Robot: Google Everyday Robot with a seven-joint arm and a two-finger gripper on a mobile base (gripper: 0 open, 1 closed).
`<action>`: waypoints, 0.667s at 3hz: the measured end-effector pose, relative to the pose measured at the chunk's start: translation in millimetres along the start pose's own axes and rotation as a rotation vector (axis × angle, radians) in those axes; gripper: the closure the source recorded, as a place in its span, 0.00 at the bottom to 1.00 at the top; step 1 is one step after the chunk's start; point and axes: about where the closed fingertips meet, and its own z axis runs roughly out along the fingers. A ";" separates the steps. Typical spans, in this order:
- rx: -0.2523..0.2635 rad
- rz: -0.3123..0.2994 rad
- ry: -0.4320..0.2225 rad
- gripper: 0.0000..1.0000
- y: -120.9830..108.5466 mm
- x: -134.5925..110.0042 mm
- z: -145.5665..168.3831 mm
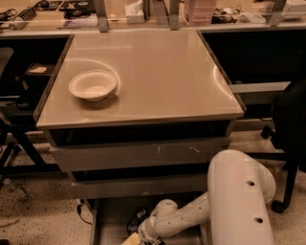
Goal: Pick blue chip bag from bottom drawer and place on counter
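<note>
The bottom drawer (111, 221) is pulled open at the bottom of the view, showing its grey floor. My white arm reaches down into it, and my gripper (143, 238) is low in the drawer at the picture's bottom edge, mostly cut off. A small dark crinkled thing, which looks like the blue chip bag (136, 220), lies on the drawer floor just above and left of the gripper, partly hidden by my wrist. The counter (162, 72) is the glossy beige top above the drawers.
A white bowl (92, 85) sits on the counter's left side. Two shut grey drawer fronts (143, 154) are above the open drawer. A cluttered bench (143, 14) runs along the back. A black chair (289, 124) stands at the right.
</note>
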 end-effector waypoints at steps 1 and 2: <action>0.030 0.018 -0.011 0.00 -18.5 -4.7 13.9; 0.039 0.040 -0.004 0.00 -27.8 -0.7 30.5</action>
